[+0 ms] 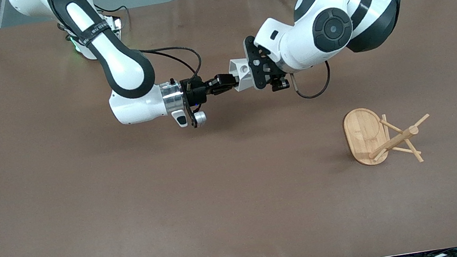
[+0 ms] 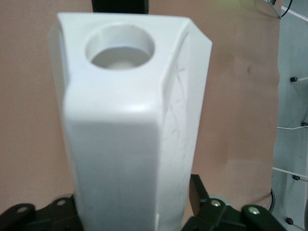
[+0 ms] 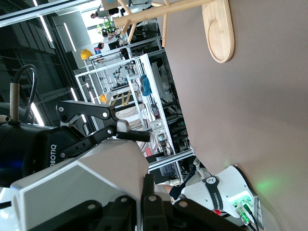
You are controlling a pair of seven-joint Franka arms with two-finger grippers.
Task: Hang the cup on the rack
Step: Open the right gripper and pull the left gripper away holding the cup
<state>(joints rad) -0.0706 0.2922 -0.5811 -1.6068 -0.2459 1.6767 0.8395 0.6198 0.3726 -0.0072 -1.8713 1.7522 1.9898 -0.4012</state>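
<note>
Both tools [image 1: 226, 82] [image 1: 252, 69] gripping cup [image 1: 241, 74], midair

Both arms meet mid-air over the table's middle; right tool [image 1: 231, 82] clamped, left tool [image 1: 252, 70] facing it

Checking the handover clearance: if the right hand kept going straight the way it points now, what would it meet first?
The right hand is already shut on the cup, held up over the table. Straight on, cup and hand would most likely run into the left hand, closing on the cup's other end.
</note>
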